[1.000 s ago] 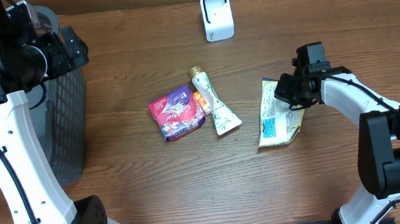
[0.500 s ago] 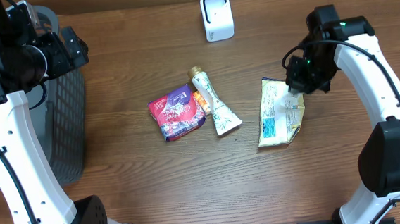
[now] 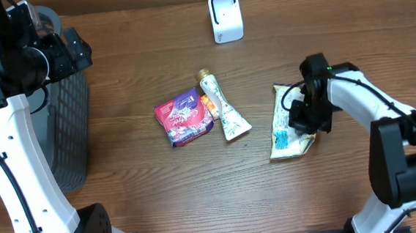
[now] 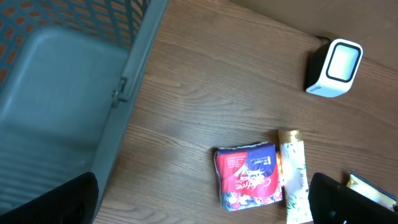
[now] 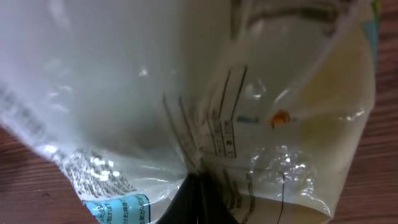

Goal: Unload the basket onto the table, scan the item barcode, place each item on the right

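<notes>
At right | right gripper [image 3: 301, 118] presses on pouch [image 3: 283, 138] near edge | tube [image 3: 223, 112] well apart

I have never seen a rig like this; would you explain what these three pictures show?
These are two robot arms at a wooden table, each ending in a two-finger gripper. The wide picture looks down from above; the other two come from cameras on the wrists. On the table are a white barcode scanner, a red and purple packet, a gold-capped tube and a plastic pouch; a grey basket stands at the left. The left gripper hangs open near the basket, holding nothing. The right gripper is shut and presses on the pouch's film, which fills its close-up.
</notes>
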Available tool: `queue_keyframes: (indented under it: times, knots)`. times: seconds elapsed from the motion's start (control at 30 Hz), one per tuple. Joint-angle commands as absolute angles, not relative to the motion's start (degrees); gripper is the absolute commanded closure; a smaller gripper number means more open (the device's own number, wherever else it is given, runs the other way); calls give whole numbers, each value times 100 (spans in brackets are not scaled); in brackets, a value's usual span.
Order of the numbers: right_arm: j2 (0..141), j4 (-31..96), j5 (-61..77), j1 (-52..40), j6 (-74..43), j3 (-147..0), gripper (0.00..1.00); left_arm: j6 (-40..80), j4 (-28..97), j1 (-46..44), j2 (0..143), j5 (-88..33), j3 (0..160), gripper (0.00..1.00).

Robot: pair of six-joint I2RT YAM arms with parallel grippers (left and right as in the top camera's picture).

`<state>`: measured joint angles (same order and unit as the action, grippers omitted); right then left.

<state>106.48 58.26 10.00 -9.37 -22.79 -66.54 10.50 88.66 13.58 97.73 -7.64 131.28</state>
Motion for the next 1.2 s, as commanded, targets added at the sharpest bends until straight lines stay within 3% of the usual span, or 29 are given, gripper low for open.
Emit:
queue_keyframes:
  times: [0.0,0.33,0.5,0.73,1.17]
  knots:
    - [10748,6005,558,-926,-2556,-6348,96,1026,8847,1347,9749,-725,13205,0]
    - [10746,8687,373,-939,-2510,-8066,96,1028,8847,1347,9749,-725,13205,0]
    - [10746,9378,148,-945,-2512,-8068,96,1026,8847,1347,9749,-725,13205,1]
    - [10746,9137,200,-1028,-2517,-7299,92,1026,8844,1347,9749,-725,13205,0]
    - [10746,6307,1186,-1028,-2536,-6217,96,1026,8847,1347,9749,-725,13205,0]
